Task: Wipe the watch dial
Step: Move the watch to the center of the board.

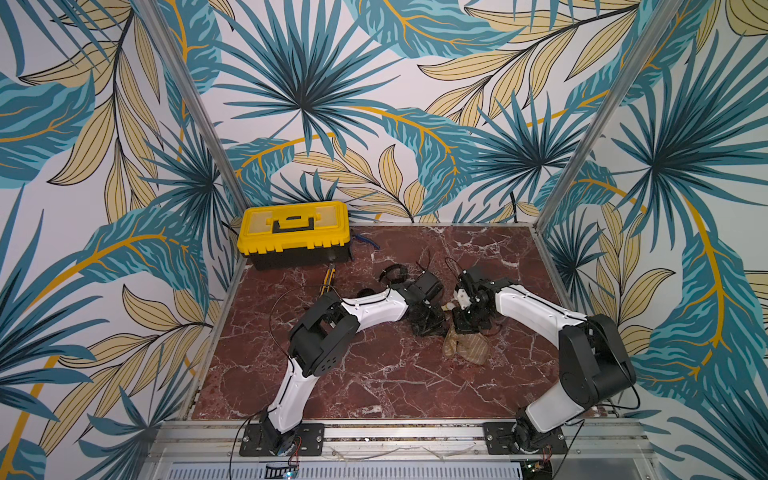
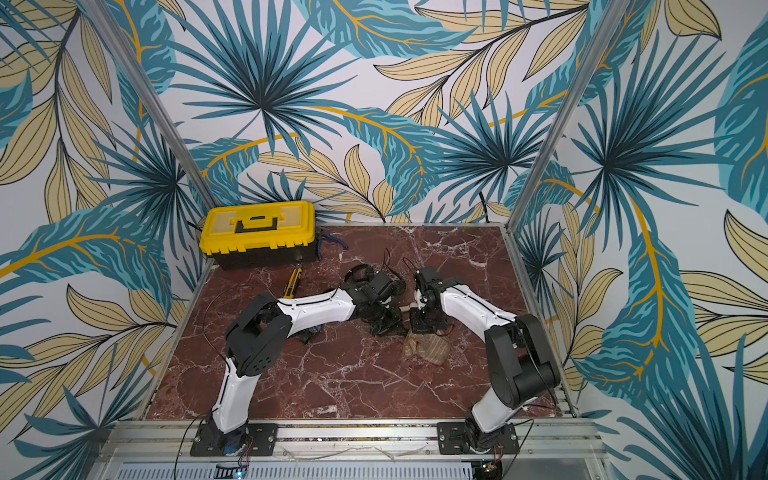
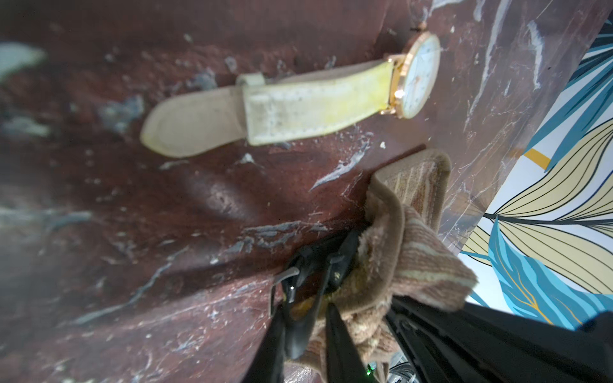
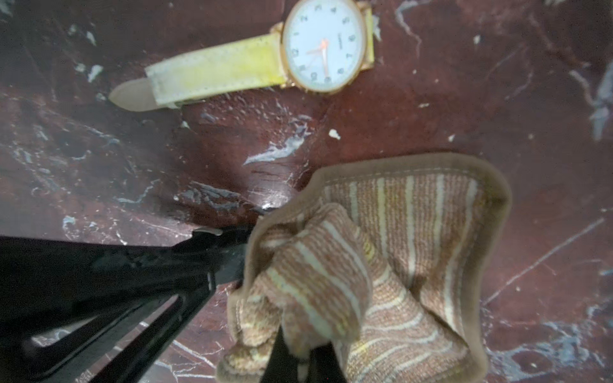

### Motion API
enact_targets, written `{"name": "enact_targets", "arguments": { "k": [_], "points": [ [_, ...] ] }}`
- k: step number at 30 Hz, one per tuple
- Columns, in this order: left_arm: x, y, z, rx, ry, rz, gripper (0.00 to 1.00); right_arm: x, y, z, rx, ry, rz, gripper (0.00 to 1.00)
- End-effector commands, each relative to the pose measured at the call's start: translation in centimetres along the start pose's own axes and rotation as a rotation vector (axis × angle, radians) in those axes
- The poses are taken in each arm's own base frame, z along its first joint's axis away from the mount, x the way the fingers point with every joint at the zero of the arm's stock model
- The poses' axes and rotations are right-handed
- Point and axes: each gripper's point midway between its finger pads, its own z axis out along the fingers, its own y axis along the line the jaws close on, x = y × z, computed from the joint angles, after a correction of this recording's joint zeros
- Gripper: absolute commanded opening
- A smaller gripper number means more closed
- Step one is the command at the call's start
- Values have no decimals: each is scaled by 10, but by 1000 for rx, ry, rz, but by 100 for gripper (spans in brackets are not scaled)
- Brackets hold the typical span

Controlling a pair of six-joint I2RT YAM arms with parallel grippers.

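Red marble table, centre: right gripper clamped on striped cloth; left gripper at its edge, grip unclear; the watch lies close on its far side, dial up. Best wiped lightly, strap pinned.

- Our white-and-black left arm angled inward, elbow raised, wrist pitched down.
- Its black left gripper sat low, jaws narrowly parted; we could not tell if it gripped anything.
- Our white-and-black right arm mirrored that pose.
- Its black right gripper was clamped on a striped brown terry cloth.
- Both grippers sat just beside each other.
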Motion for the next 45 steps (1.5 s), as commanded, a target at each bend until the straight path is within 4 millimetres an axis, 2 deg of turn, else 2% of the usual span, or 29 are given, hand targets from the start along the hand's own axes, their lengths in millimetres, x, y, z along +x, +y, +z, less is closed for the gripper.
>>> {"name": "enact_targets", "arguments": {
  "k": [1, 6, 9, 19, 26, 30, 34, 37, 41, 45],
  "points": [
    [0, -7, -11, 10, -14, 25, 30, 5, -8, 10, 40, 21, 16, 0],
    [-1, 1, -19, 4, -23, 19, 34, 14, -15, 25, 73, 68, 22, 0],
    [-3, 6, -27, 0, -40, 16, 34, 15, -18, 24, 89, 64, 26, 0],
    [-6, 33, -53, -24, -88, 6, 34, 13, -32, -5, 160, 26, 6, 0],
    [-9, 43, -71, -26, -127, 13, 34, 13, -45, -34, 212, -17, 2, 0],
    [-11, 56, -87, -22, -148, -14, 34, 15, -56, -53, 240, -42, 16, 0],
    [-11, 74, -112, -22, -189, -42, 35, 16, -53, -81, 231, -88, 17, 0],
    [-13, 93, -136, -51, -230, -57, 35, 17, -46, -92, 194, -111, 20, 0],
    [-7, 123, -166, -85, -269, -102, 35, 20, -38, -98, 151, -132, 21, 0],
    [6, 164, -189, -104, -320, -213, 36, 17, -25, -98, 113, -137, 4, 0]
  ]
}}
